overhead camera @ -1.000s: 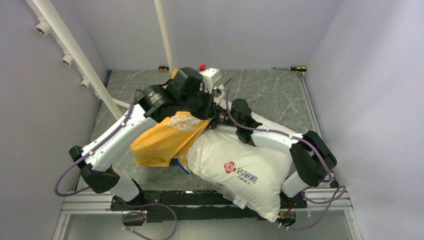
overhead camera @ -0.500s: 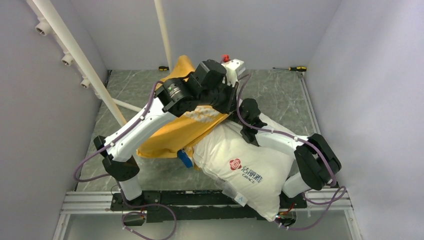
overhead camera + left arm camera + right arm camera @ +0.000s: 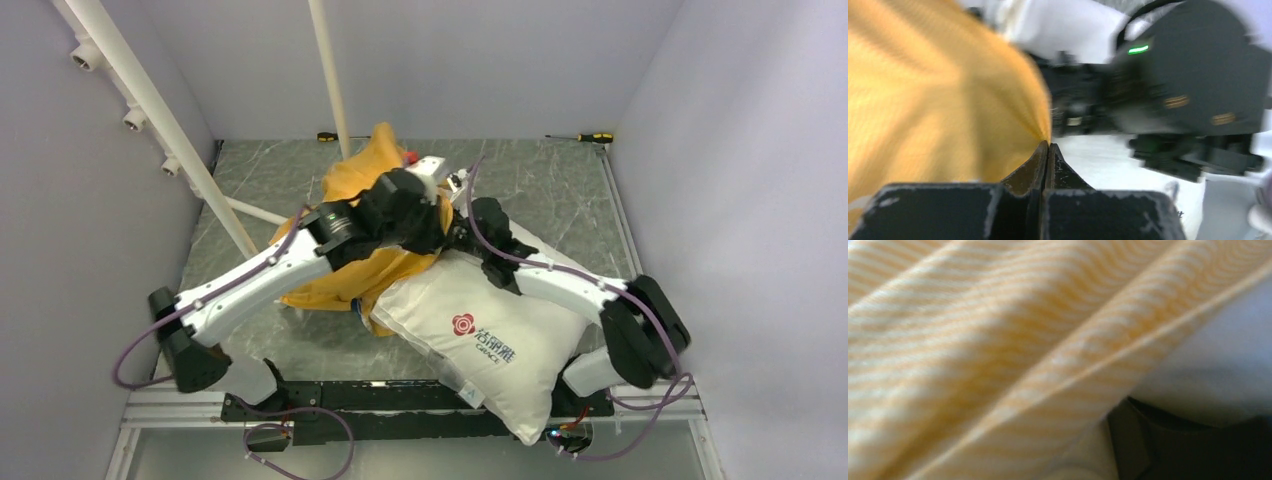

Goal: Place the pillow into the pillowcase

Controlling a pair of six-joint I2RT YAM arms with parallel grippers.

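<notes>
Pillowcase (image 3: 938, 100) of thin yellow-orange fabric, pinched in the fully closed left gripper (image 3: 1048, 150), is held up, probably to open it beside the plump white pillow (image 3: 480, 340); the right gripper is at least partly open; I cannot tell whether its fingers are moving.

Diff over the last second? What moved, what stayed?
The left gripper, shut on the pillowcase, came down a little with the yellow fabric at the pillow's far end; its arm swung right, then back left. The pillow barely shifted, the right arm stayed at its far end, the screwdriver did not move.
</notes>
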